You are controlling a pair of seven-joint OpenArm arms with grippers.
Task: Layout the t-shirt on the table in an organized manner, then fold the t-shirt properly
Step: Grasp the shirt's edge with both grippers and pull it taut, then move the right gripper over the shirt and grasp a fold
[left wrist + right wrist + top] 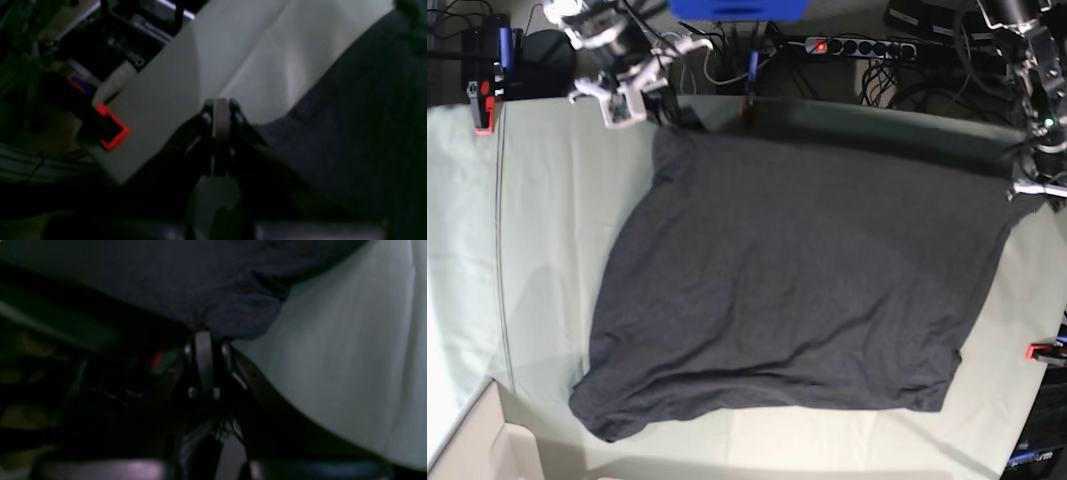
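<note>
At eleven and two o'clock on the tabletop [547, 260], both my jaws pinch the shirt [797, 280] corners, stretching it flat.

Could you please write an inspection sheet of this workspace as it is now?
Surface: table, pale creased cloth, red clamps at edges.
Job's things: t-shirt, dark, spread mostly flat, plain side up, far edge lifted.
Clutter: pale beige box-like thing at the near left corner.
Grippers: left gripper and right gripper each shut on a far corner of the t-shirt.
Cables: power strip and loose wires behind the table.
Surroundings: blue box beyond the far edge.
</note>
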